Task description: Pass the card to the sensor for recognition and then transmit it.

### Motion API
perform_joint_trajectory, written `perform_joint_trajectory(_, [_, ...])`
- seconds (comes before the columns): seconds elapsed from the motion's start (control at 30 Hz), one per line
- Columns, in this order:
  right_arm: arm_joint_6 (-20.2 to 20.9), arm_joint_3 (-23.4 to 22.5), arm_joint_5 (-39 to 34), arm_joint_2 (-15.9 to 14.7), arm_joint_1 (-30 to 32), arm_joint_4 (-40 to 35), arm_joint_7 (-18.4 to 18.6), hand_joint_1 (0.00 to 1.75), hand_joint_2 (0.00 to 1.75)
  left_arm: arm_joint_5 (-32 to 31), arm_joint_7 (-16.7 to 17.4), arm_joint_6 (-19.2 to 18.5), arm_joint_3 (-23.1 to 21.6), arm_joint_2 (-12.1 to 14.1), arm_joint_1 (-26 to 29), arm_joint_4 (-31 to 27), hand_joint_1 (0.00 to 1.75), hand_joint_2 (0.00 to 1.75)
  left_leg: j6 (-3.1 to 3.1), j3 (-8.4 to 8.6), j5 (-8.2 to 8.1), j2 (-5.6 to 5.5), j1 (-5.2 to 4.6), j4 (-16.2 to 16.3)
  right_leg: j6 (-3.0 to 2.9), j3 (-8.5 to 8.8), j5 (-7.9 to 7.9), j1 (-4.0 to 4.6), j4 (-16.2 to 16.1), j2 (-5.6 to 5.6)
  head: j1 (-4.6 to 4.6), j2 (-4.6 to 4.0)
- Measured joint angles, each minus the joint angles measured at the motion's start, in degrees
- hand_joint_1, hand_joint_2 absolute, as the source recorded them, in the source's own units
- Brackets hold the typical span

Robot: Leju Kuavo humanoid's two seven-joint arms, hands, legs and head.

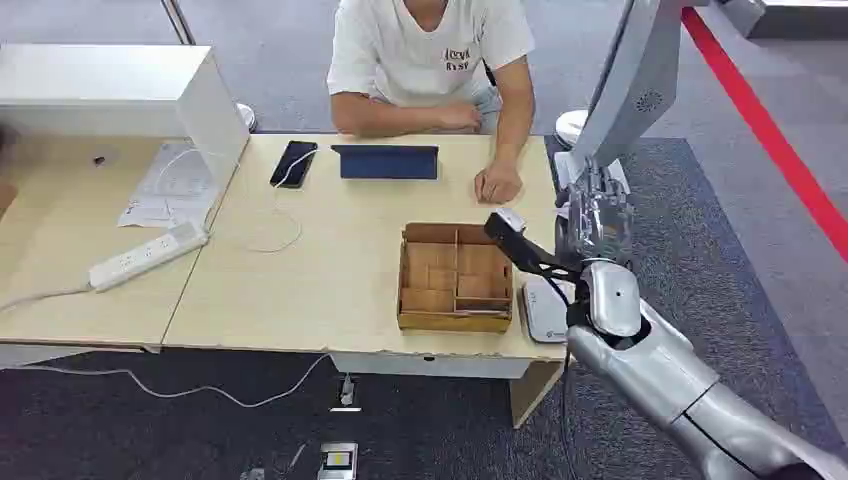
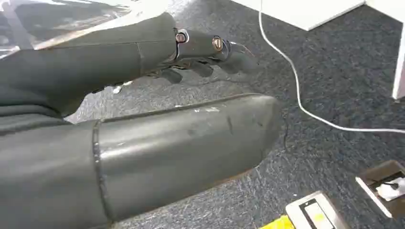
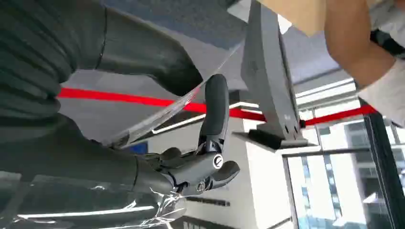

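**Box** (image 1: 455, 278): shallow wooden tray with compartments, on the table (image 1: 330, 250) near its front edge. All places below are given from it.

**Sensor** (image 1: 543, 312): flat white pad lying just right of the box, at the table's front corner.

**Right hand** (image 1: 598, 218): raised right of the box, past the sensor, above the table's right edge. In the right wrist view, one dark finger (image 3: 215, 107) stands straight, the others are curled in, and the edge of a clear sheet runs between that finger and the thumb. Whether the hand has hold of anything cannot be told.

**Card**: a small white piece (image 1: 511, 218) sits at the tip of a dark part reaching from the right arm, just behind the box's far right corner. Whether this is the card cannot be told.

**Person's hand** (image 1: 498, 184): resting on the table behind the box, close to the white piece.

**Left hand** (image 2: 157, 52): hanging over dark carpet, fingers stretched out and apart from the thumb, holding nothing.

**Tablet** (image 1: 386, 161) and **phone** (image 1: 293, 162): well behind the box, by the far edge.

**Power strip** (image 1: 148, 256): far left of the box.
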Motion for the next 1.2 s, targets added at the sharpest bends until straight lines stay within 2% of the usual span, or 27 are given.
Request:
perform_joint_trajectory(0.23, [2.2,5.8,-7.8,-1.0,1.5,0.6,-0.3,1.75,1.75,4.4,-2.1,0.0,-0.1,0.2,1.4,-0.1,0.00,0.00,0.00,-0.02,-0.01,0.00,0.00,0.0,0.00,-0.02,0.00,0.00,0.0,0.01,-0.02,0.00])
perform_joint_trajectory(0.43, [5.8,10.1,-10.5,-0.9,1.5,1.5,-1.0,1.75,1.75,5.7,-3.3,0.0,-0.1,0.2,2.3,-0.5,0.00,0.00,0.00,-0.03,0.00,0.00,0.00,0.0,0.00,-0.01,0.00,0.00,0.0,0.01,-0.02,0.00])
perform_joint_trajectory(0.63, [6.3,13.4,-13.6,-0.8,1.4,3.4,-1.7,1.75,1.75,6.2,-3.8,0.0,0.0,0.2,3.1,-1.0,0.00,0.00,0.00,-0.05,0.00,0.00,0.00,0.0,0.00,-0.01,0.00,0.00,0.0,0.01,-0.02,0.00])
perform_joint_trajectory(0.97, [5.6,16.4,-16.5,-0.6,1.1,6.1,-1.8,1.75,1.75,6.2,-4.6,0.0,0.8,0.3,3.7,-1.7,0.00,0.00,0.00,-0.04,0.00,0.00,0.00,0.0,0.00,-0.01,0.00,0.00,0.0,0.01,0.00,0.00])
perform_joint_trajectory(1.2, [0.7,17.2,-17.3,-0.8,0.8,7.5,-0.2,1.75,1.75,5.6,-5.0,0.0,1.5,0.2,4.2,-2.0,0.00,0.00,0.00,-0.04,0.00,0.00,0.00,0.0,0.00,-0.02,0.00,0.00,0.0,0.01,-0.02,0.00])
